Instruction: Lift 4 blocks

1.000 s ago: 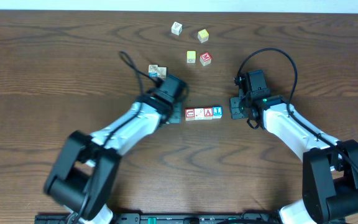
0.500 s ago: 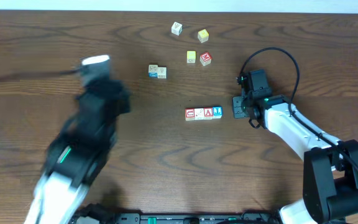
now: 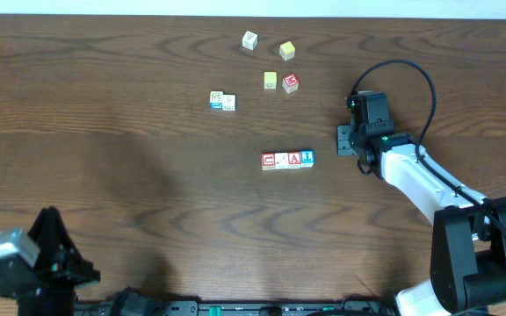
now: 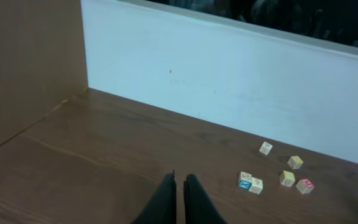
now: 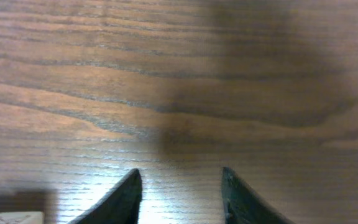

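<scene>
The 4 blocks lie in a row on the table: a red-framed U (image 3: pixel 269 161), a whitish one (image 3: pixel 282 161), a red-framed A (image 3: pixel 295 160) and a blue-lettered one (image 3: pixel 307 157). My right gripper (image 3: pixel 342 140) hovers just right of the row, a small gap away; in its wrist view the gripper (image 5: pixel 180 179) stands open over bare wood with nothing between the fingers. My left arm (image 3: pixel 25 263) is folded back at the table's front left corner, far from the row. The left gripper (image 4: pixel 180 182) is shut and empty. The row is out of the left wrist view.
Loose cubes lie behind the row: a white one (image 3: pixel 249 39), two yellow ones (image 3: pixel 286 50) (image 3: pixel 271 80), a red one (image 3: pixel 290 82), and a white pair with blue-green marks (image 3: pixel 222 101). A pale block corner (image 5: pixel 17 218) shows at the right wrist view's bottom left.
My left arm has swung away from the row's left end to the front left corner. The right gripper has opened and backed off slightly to the right.
</scene>
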